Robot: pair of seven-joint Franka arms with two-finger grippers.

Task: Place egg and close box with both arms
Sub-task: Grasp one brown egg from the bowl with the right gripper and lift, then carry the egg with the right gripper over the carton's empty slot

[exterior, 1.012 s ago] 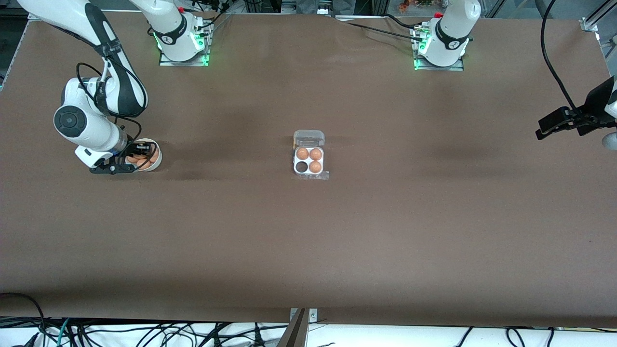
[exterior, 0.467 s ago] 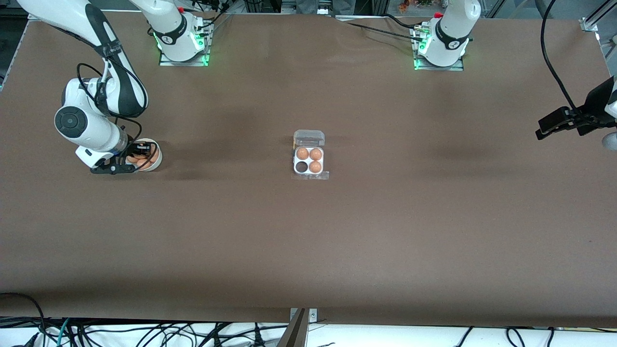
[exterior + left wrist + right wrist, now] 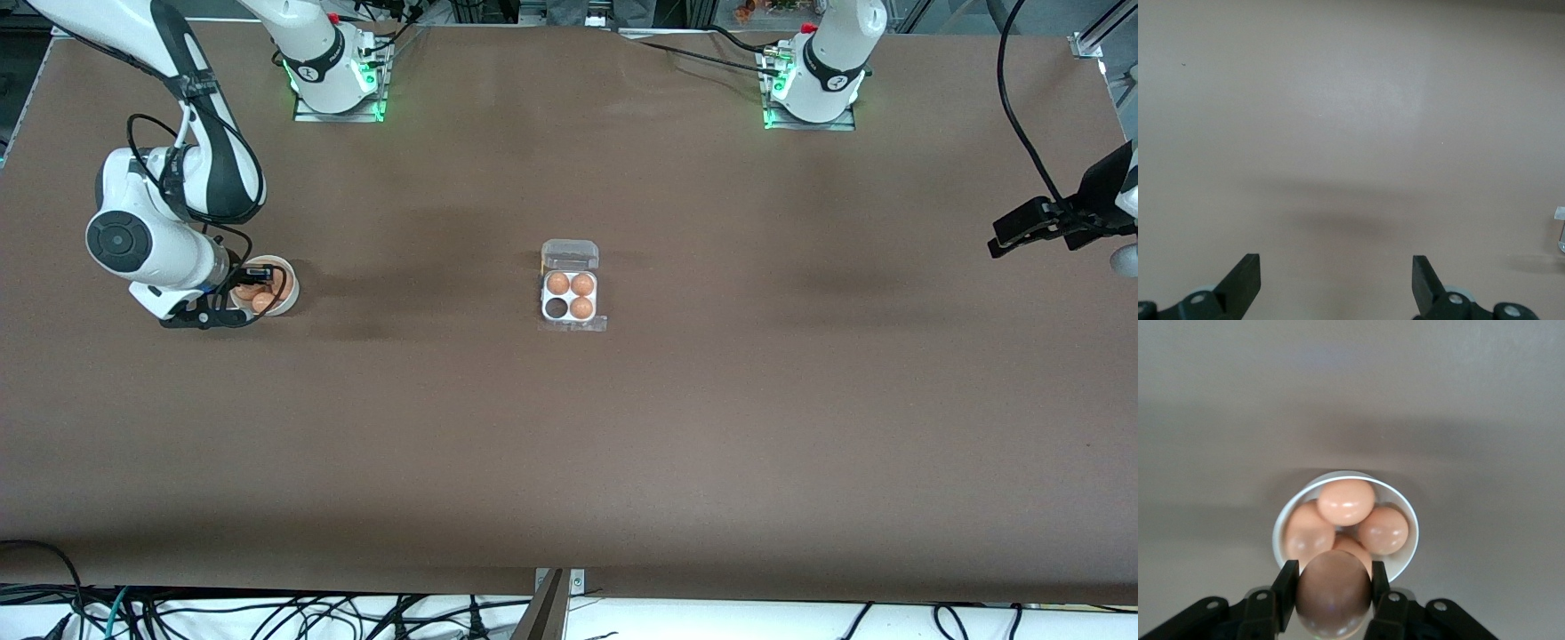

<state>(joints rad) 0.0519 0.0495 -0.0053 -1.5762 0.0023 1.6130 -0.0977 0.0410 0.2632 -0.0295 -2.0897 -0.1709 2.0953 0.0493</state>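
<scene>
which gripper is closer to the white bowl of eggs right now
Right. The right gripper hangs just over the white bowl, shut on an egg. The left gripper waits, open, at the left arm's end of the table, away from the bowl.

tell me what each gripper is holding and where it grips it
The right gripper pinches an egg by its sides, above the bowl. The left gripper is open, holding nothing.

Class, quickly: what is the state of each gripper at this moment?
Left gripper: open, empty, over bare table.
Right gripper: shut on a small orange-brown egg, over the round white bowl of eggs.
</scene>
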